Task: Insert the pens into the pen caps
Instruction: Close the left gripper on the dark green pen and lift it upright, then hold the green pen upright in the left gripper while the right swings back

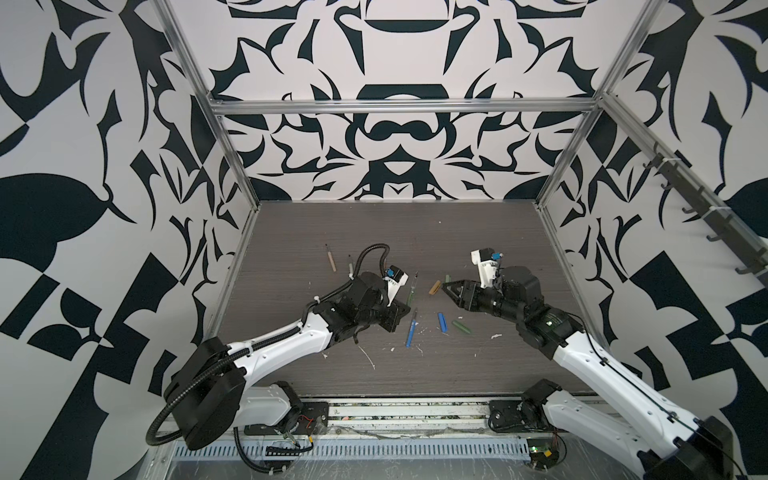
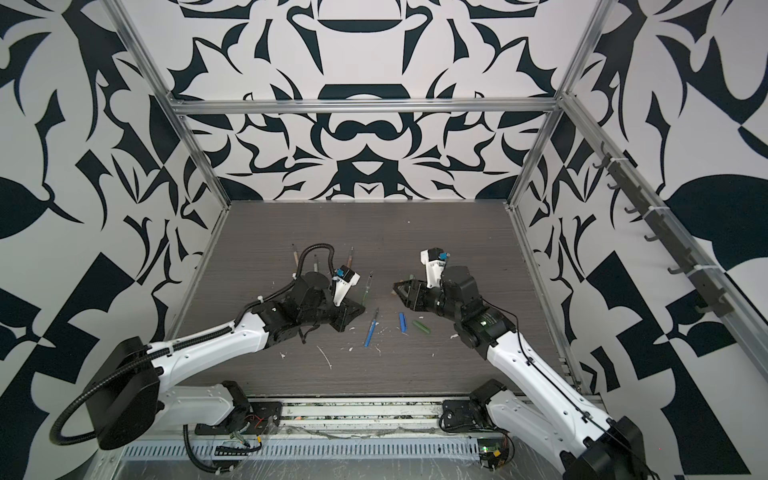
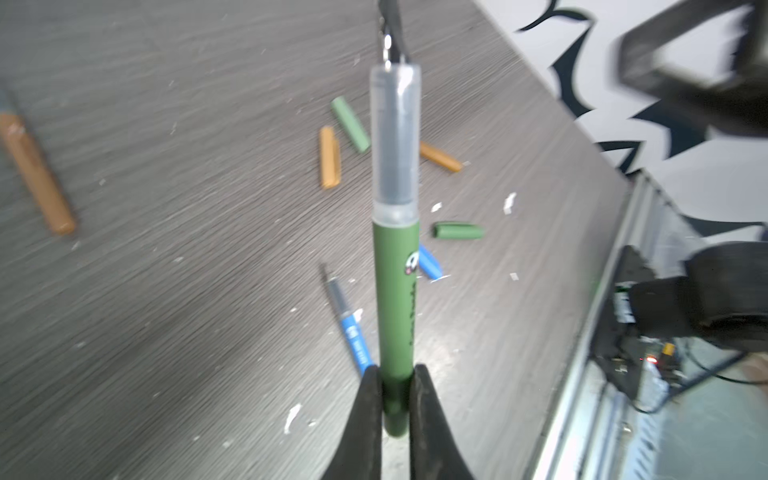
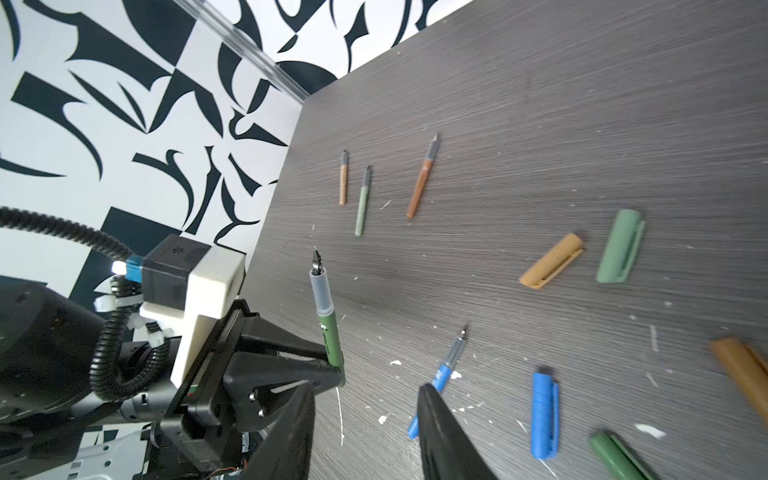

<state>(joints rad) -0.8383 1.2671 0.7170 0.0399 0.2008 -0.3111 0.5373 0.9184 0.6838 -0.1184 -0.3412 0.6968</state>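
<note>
Scuffed grey tabletop (image 1: 415,232). Your left fingers (image 3: 368,415) pinched the dark green pen (image 3: 395,291) by its tail, nib pointing away from them. Its dark green cap (image 1: 461,326) lay flat just beside the blue cap (image 1: 443,322), nearer your right fingers (image 4: 446,444), which were spread and empty.

I'm looking down in both top views from high at the front, over the arm bases, onto the whole worktop (image 1: 415,232), facing the back wall. The left wrist camera is peering closely along the left fingers (image 3: 365,424). The right wrist camera is looking past the right fingers (image 4: 449,440) across the worktop's middle. Both wrist views are sharing the blue pen (image 3: 354,338) there.
</note>
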